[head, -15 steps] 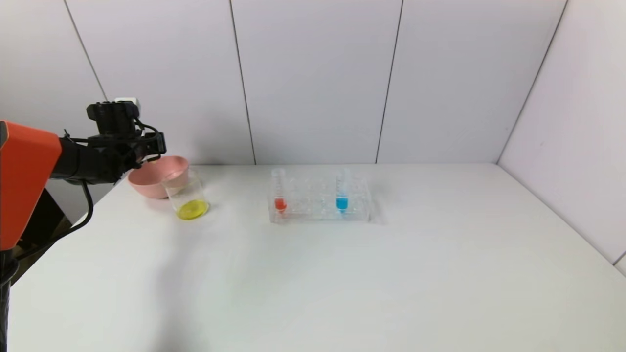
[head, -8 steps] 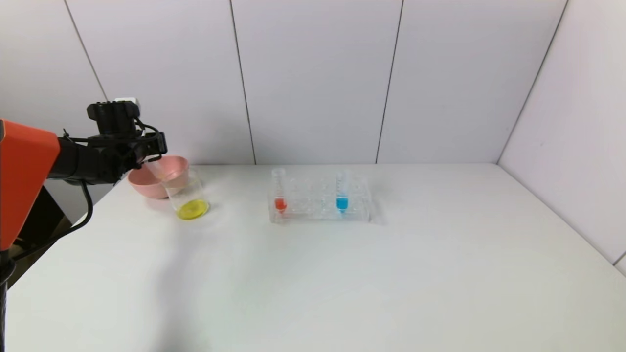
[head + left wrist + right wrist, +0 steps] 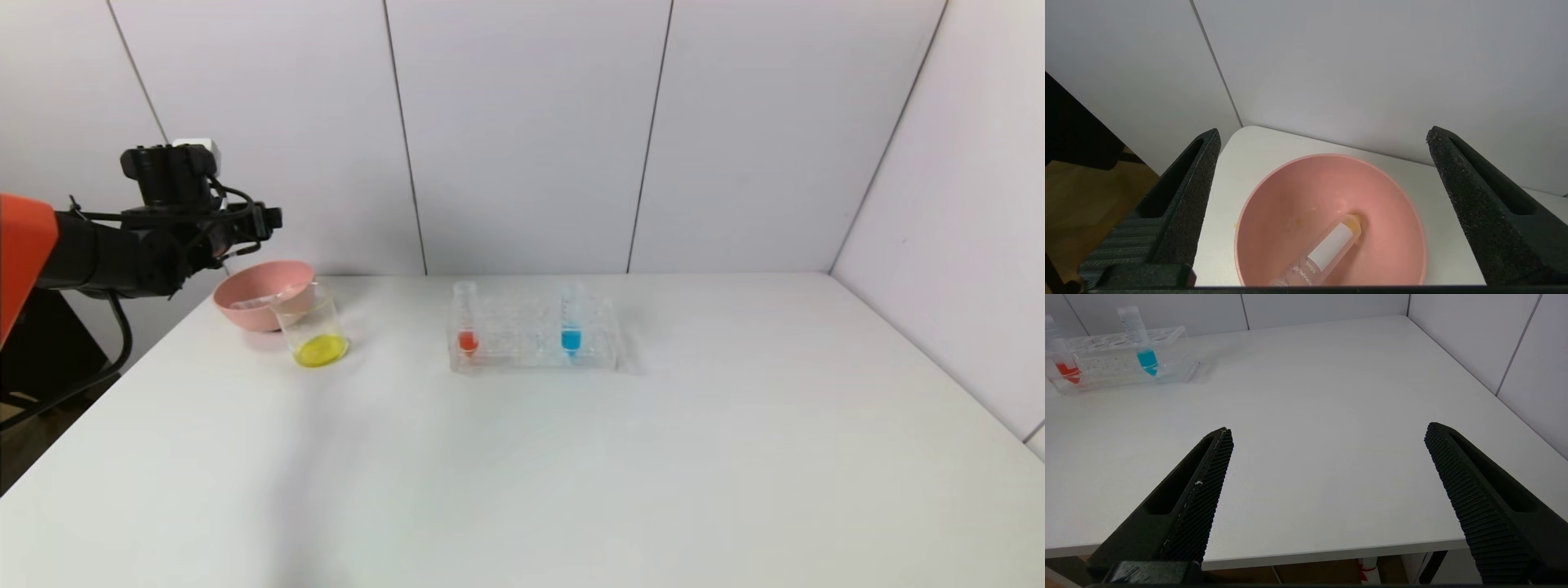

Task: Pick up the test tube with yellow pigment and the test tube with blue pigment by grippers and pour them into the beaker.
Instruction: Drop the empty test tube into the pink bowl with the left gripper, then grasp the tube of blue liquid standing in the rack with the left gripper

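The left gripper (image 3: 1323,171) hangs above the pink bowl (image 3: 1392,196), jaws spread wide and empty. The emptied test tube with yellow pigment (image 3: 1327,251) lies inside that bowl. The right gripper (image 3: 1327,473) also has its jaws spread.

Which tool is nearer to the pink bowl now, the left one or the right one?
Left. The left tool hangs open just above the pink bowl. The right tool is open near the table's front edge on the right, far from the bowl.
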